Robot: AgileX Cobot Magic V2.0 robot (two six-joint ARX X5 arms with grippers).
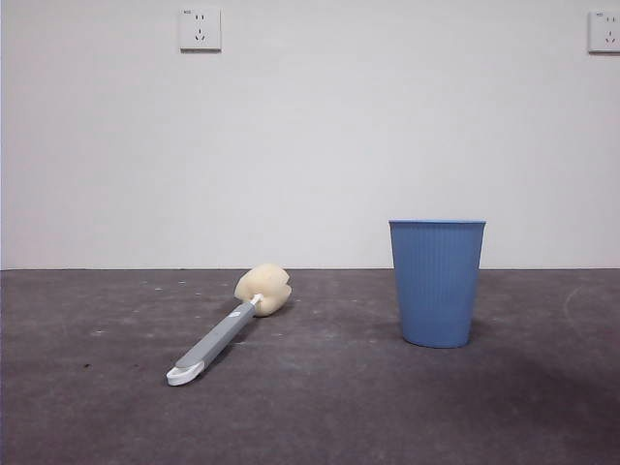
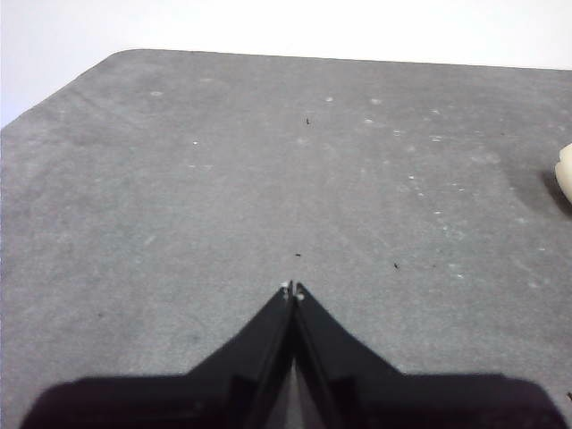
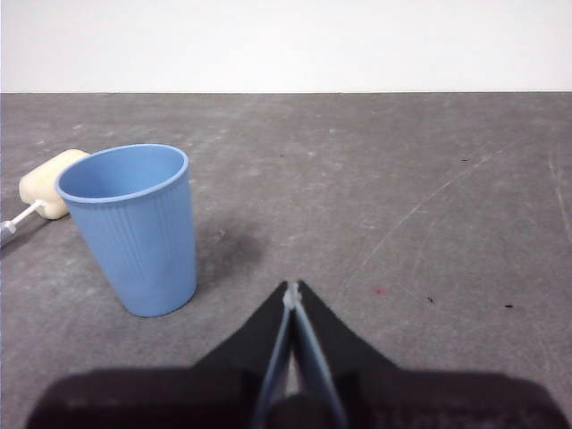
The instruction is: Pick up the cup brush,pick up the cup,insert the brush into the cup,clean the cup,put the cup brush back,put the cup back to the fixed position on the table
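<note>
One cup brush and one cup are seen on the table. Nothing is held by the left gripper or the right gripper; both pairs of jaws are pressed together over bare surface. The brush lies flat at the left, white tip nearest, its long axis slanting away rightward to the sponge head. Well apart at the right, the cup stands upright, mouth up.
</note>
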